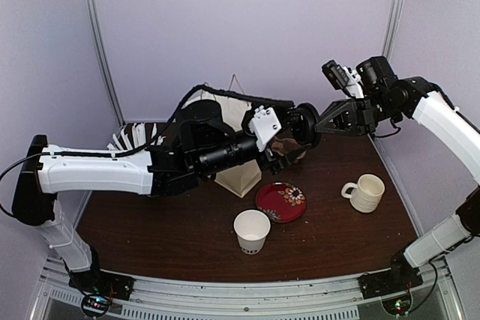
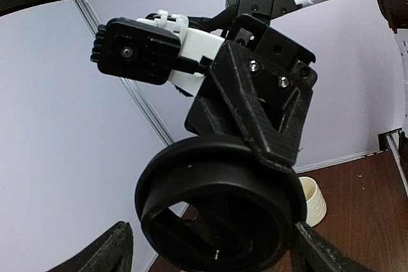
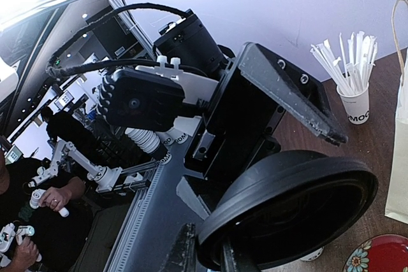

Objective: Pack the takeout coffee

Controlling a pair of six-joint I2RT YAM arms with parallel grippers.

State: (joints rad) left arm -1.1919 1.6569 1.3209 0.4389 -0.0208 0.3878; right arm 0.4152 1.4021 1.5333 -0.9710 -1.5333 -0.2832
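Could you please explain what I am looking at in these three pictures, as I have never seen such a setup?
These are two robot arms bolted to a table's near edge, each ending in a two-finger gripper. One picture looks down from above and behind the arms. The other two come from small cameras on each wrist.

On the table stand a white paper cup, a red plate, a cream mug, a paper bag and a cup of white sticks.

In mid-air, the right gripper pinches the rim of a round black lid. The left gripper is open, with its fingers wide on either side of the lid.
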